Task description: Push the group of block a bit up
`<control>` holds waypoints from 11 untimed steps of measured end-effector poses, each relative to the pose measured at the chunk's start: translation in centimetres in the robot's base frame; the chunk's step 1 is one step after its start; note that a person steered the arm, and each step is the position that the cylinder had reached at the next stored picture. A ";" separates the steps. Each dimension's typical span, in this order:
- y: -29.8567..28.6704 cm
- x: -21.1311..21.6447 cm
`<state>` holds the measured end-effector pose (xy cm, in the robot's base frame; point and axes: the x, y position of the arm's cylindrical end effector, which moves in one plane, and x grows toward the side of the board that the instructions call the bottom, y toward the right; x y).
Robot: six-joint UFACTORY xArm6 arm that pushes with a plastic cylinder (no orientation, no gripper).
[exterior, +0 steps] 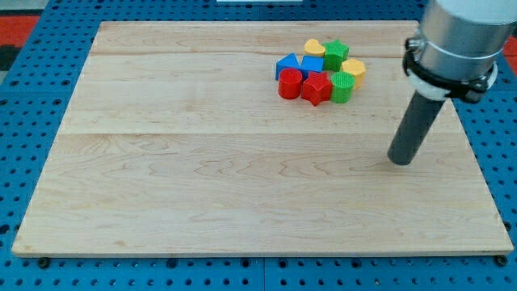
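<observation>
A tight group of blocks sits in the upper middle-right of the wooden board (202, 162). It holds a yellow block (314, 48), a green star-like block (336, 53), a second yellow block (354, 68), a blue triangular block (287, 64), a blue block (312, 65), a red cylinder (290, 84), a red star-shaped block (317, 88) and a green cylinder (342, 86). My tip (400, 159) rests on the board to the lower right of the group, well apart from it, about a block-group's width from the green cylinder.
The arm's grey and black body (456, 40) hangs over the board's upper right corner. A blue perforated table surface (32, 97) surrounds the board on all sides. The board's right edge lies close to my tip.
</observation>
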<state>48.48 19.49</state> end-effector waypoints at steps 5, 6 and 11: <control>-0.7 -7.7; -3.5 -7.9; -8.2 -13.6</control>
